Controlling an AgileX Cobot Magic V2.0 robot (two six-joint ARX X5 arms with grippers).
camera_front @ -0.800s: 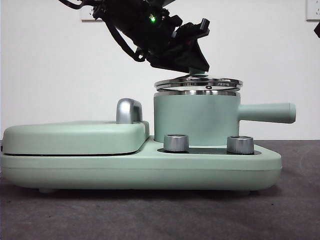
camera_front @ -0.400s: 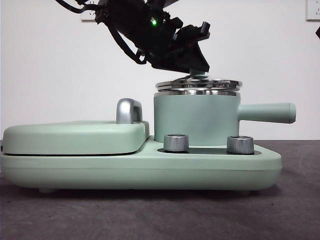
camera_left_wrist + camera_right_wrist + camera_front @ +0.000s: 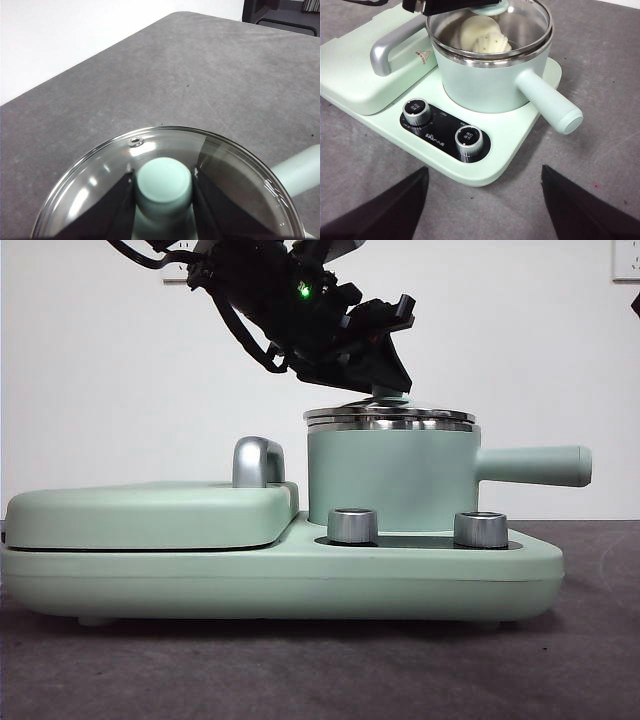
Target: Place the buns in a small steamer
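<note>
Right gripper [image 3: 482, 200]: jaws spread wide, holding nothing, hovers over grey table [image 3: 600, 65] just before cooker base [image 3: 485, 167]. Two steel knobs [image 3: 469, 141] on black panel. Behind: small steamer [image 3: 485, 82], mint-green, steel rim, straight handle. Inside, under glass lid [image 3: 530, 20]: buns [image 3: 482, 35], off-white, swirled. Left gripper [image 3: 164, 187] clamps lid knob [image 3: 164, 181].
</note>
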